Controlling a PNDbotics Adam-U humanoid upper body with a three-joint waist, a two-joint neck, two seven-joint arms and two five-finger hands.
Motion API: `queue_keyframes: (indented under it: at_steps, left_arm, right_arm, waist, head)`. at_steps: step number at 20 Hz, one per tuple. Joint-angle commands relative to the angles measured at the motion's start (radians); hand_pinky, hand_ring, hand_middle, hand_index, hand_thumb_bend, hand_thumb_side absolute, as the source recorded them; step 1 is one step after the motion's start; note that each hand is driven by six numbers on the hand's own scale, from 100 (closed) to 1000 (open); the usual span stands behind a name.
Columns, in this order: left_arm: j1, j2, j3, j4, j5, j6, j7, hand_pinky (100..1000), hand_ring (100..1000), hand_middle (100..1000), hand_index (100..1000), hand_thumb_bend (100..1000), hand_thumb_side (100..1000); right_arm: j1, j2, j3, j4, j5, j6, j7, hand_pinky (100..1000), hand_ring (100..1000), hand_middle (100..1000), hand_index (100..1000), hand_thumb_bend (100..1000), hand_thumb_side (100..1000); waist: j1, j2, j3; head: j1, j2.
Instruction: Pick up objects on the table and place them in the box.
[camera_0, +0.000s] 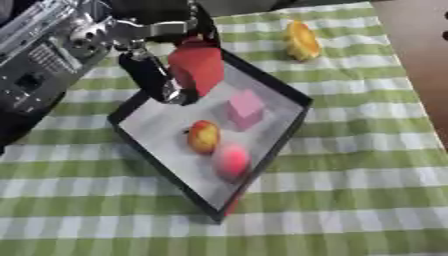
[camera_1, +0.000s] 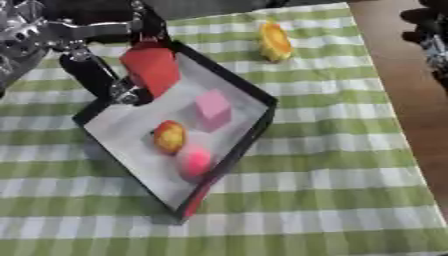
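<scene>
Checked green-and-white cloth (camera_0: 350, 165) covers the table, and I see the black-rimmed box (camera_0: 289, 131) lying askew on it, its pale floor tilted toward me. My left hand (camera_0: 157, 75) comes in from the upper left and hangs over the box's far corner, its dark fingers (camera_0: 150, 70) curled round a red block-shaped object (camera_0: 197, 67), which sits above the box floor at that corner; I cannot tell whether its lower edge touches the floor. Inside the box I count three things: a pink cube (camera_0: 245, 109) near the middle, a yellow-and-red fruit that looks like an apple (camera_0: 203, 136) just beside it toward me, and a pink round fruit, perhaps a peach (camera_0: 231, 161), nearest the lower rim and close to the apple. Outside the box, well apart on the cloth toward the far right, stands an orange-yellow tart, upright on its edge. At the right eye view's upper right edge, over bare brown tabletop (camera_1: 394, 60), I see dark parts of my right hand (camera_1: 430, 30); I cannot tell how its fingers stand.
</scene>
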Motion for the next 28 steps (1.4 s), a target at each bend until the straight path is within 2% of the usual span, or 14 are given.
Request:
queue_keyframes:
  at_steps: [1,7,10,15,18,22,25,26,28]
  left_arm:
    - [0.001,-0.003,0.011,0.018,-0.022,-0.039,0.009,603,614,619,701,235,100]
    - [0.043,-0.024,0.016,0.118,-0.053,-0.160,0.067,599,609,614,696,209,100]
    - [0.050,-0.036,0.007,0.165,-0.066,-0.212,0.038,604,614,618,699,205,100]
    - [0.055,-0.045,0.011,0.200,-0.082,-0.242,-0.018,615,623,621,700,180,100]
    - [0.063,-0.047,0.014,0.219,-0.038,-0.294,-0.027,624,623,616,694,123,100]
    - [0.068,-0.049,0.026,0.259,-0.003,-0.372,-0.042,634,627,615,692,116,100]
    - [0.070,-0.053,0.031,0.278,-0.004,-0.397,-0.043,640,625,615,694,120,100]
    - [0.070,-0.054,0.031,0.281,-0.005,-0.400,-0.042,643,627,618,697,134,100]
    - [0.071,-0.055,0.031,0.285,-0.011,-0.400,-0.044,673,660,650,729,303,100]
  right_arm:
    - [-0.008,-0.013,-0.005,-0.011,0.002,0.001,0.004,865,929,764,909,100,574]
    - [-0.011,-0.005,-0.003,-0.012,0.005,0.005,0.007,866,930,765,910,100,578]
    - [-0.011,-0.002,-0.002,-0.012,0.008,0.006,0.008,867,930,766,911,100,579]
    - [-0.012,0.000,-0.003,-0.012,0.011,0.007,0.009,868,931,766,911,100,581]
    - [-0.011,0.002,-0.004,-0.012,0.013,0.007,0.009,868,931,767,911,100,582]
    - [-0.010,0.004,-0.004,-0.012,0.014,0.007,0.009,868,932,767,911,100,582]
    - [-0.009,0.005,-0.004,-0.012,0.015,0.007,0.009,869,933,767,912,100,582]
    - [-0.009,0.006,-0.004,-0.012,0.015,0.007,0.010,869,933,767,912,100,583]
    - [-0.009,0.007,-0.005,-0.011,0.017,0.007,0.010,869,933,767,912,100,583]
  waist:
    - [-0.018,-0.020,-0.004]
    - [-0.018,-0.011,-0.012]
    - [-0.018,-0.007,-0.015]
    - [-0.019,-0.001,-0.016]
    - [-0.019,0.001,-0.017]
    - [-0.020,0.002,-0.020]
    - [-0.020,0.003,-0.021]
    - [-0.020,0.004,-0.022]
    - [-0.020,0.005,-0.022]
  head:
    - [0.003,0.002]
    - [0.006,-0.006]
    - [0.009,-0.005]
    - [0.012,-0.007]
    - [0.013,-0.011]
    - [0.016,-0.014]
    - [0.017,-0.017]
    - [0.017,-0.018]
    - [0.016,-0.018]
